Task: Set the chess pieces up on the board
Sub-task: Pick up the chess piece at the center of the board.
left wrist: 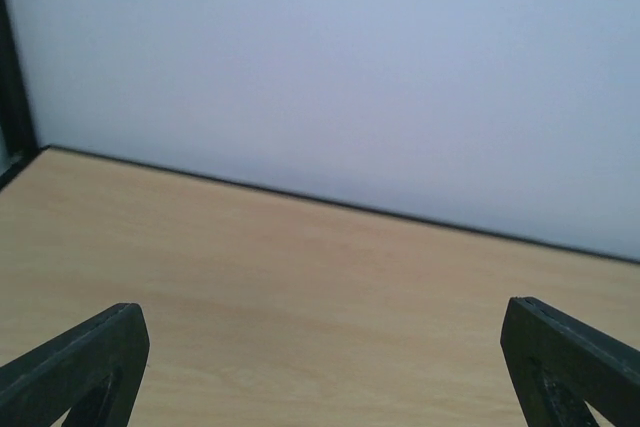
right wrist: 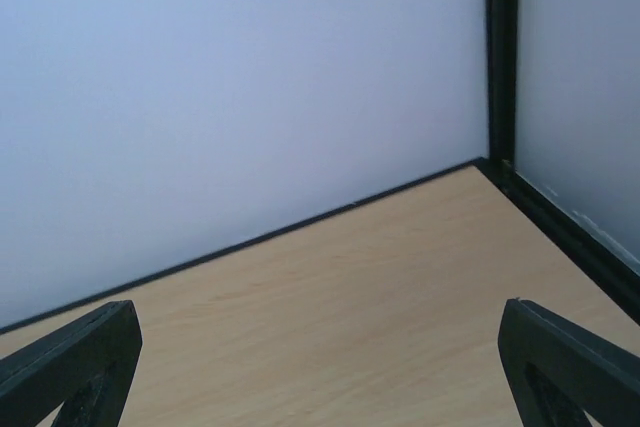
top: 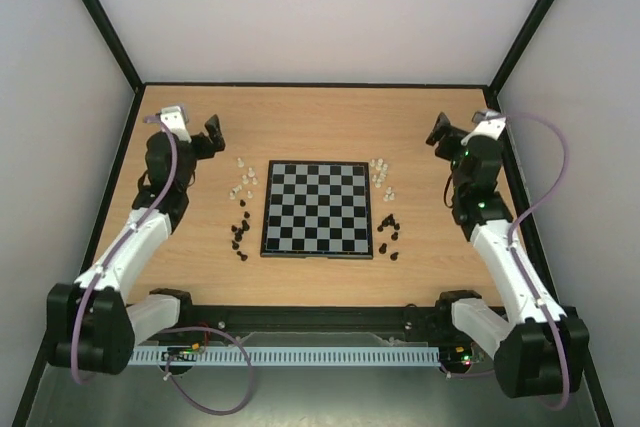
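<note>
your left end effector (top: 213, 134) and right end effector (top: 440, 134) gape empty; chess pieces (top: 243, 217) lie nearward of each, flanking the board (top: 317, 209).

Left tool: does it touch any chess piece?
Apart. The top external view shows bare table between the left tool and the nearest whitish pieces; its wrist view shows open, empty fingers.

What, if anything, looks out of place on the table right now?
Nothing looks damaged or spilled. The one oddity is that the board is bare. The chess pieces sit off it in loose clusters on the table at both sides, pale ones farther back and black ones nearer.
</note>
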You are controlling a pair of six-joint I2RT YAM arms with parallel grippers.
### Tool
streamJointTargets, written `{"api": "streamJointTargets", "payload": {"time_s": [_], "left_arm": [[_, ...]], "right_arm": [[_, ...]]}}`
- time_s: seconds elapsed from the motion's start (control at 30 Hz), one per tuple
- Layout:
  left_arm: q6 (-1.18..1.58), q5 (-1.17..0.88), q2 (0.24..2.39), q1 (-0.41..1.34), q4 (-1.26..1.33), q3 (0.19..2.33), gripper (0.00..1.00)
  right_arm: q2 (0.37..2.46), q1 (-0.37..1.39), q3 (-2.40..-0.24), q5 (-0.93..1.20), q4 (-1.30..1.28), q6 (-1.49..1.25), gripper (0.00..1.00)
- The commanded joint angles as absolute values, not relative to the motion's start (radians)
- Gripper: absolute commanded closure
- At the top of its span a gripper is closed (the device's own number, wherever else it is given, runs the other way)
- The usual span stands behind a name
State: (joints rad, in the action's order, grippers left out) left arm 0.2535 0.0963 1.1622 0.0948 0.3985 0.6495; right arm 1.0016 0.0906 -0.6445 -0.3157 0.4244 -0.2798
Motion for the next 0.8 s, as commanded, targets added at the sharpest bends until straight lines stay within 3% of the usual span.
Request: {"api": "streamJointTargets", "payload": {"time_s": [0.0,0.27,0.43,0.77], "left_arm": [[0.405,-0.028,1.052,0.134,0.180,0.762,0.01],[0.455,-0.172,0.957,0.140,-0.108,0.949,0.01],[0.450,-0.413,0.913,0.138,-0.226,1.014,0.01],[0.617,-0.478,0.888,0.138,-0.149,0.862,0.00]], "right_arm": [[0.950,0.087,-0.833,-0.138,-0.098,-0.381,0.01],[0.796,0.087,-0.815,0.192,-0.226,-0.600,0.01],[0.785,0.087,-0.789,0.421,-0.246,-0.624,0.02],[0.872,0.102,-0.798,0.386,-0.349,-0.568,0.01]]}}
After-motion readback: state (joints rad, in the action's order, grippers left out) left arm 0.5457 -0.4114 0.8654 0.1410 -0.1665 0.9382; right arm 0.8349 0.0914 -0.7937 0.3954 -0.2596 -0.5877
